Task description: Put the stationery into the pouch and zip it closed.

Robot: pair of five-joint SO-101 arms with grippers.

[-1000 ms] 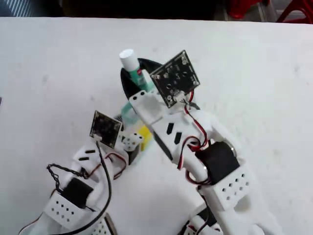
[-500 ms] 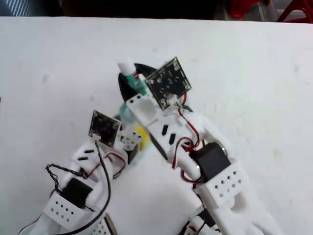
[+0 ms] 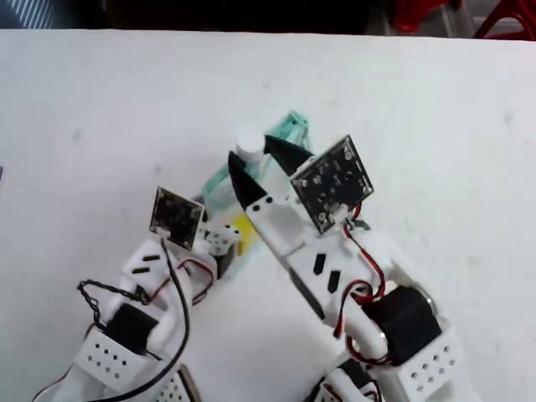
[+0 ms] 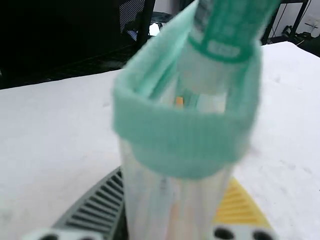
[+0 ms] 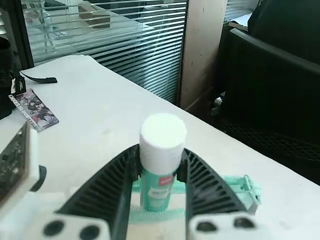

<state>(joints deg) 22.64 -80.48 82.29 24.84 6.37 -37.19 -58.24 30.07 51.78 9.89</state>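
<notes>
The pouch [image 3: 290,129] is clear plastic with a mint-green rim [image 4: 180,135]. It stands tilted between the two arms. My left gripper [image 4: 170,222] is shut on its lower part, one grey jaw and one yellow jaw on either side. In the high view the left gripper [image 3: 230,237] sits just left of the right arm. My right gripper [image 3: 251,151] has black fingers [image 5: 200,180] shut on a glue stick [image 5: 161,137] with a white cap and green label. The glue stick [image 4: 227,27] points down into the pouch's open mouth. The mint strip of the pouch [image 5: 243,186] lies just beyond the fingers.
The white table [image 3: 435,109] stretches wide around both arms. A printed card [image 5: 34,109] and a black strap [image 5: 37,79] lie near the table's far corner. Window blinds and a dark chair [image 5: 280,65] stand beyond the edge.
My right gripper has carried the glue stick to the right and nearer, over the pouch mouth. The pouch's far end has come into sight. The left arm has stayed put.
</notes>
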